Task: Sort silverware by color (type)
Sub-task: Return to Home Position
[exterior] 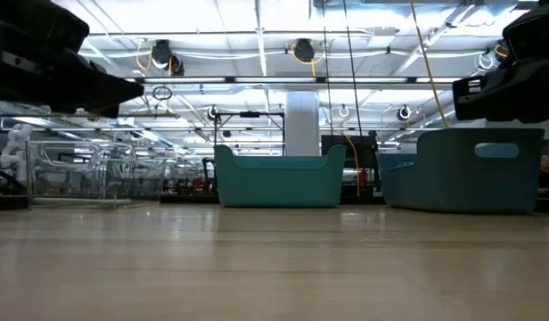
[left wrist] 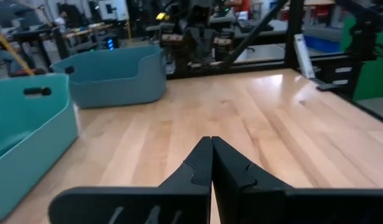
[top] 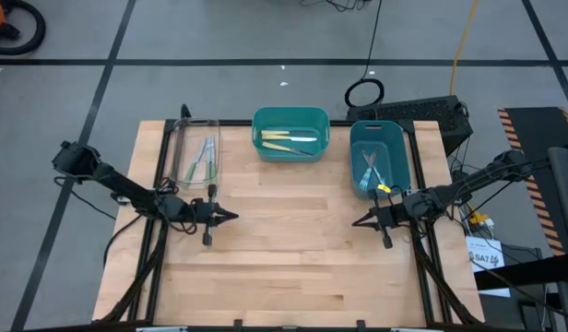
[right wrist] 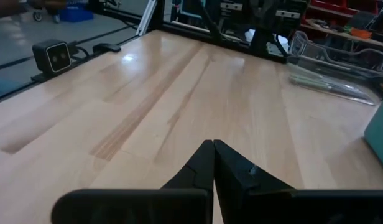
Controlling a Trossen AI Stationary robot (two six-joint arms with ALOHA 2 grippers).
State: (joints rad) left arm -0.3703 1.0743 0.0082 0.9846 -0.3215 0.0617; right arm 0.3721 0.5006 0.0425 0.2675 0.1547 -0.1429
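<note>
Wooden table, seen from above: we count green silverware in the clear tray, yellow silverware in the teal bin, and blue silverware in the blue bin. Low view: both bins stand at the far edge. Wrist views: left gripper and right gripper, fingers pressed together, over bare boards.

Table bears clear tray, teal bin, blue bin.

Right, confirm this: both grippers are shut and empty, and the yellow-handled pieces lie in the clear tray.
Not quite. The high view shows the yellow-handled pieces in the teal bin; the clear tray holds green-handled ones. The left gripper and right gripper are shut and empty.
</note>
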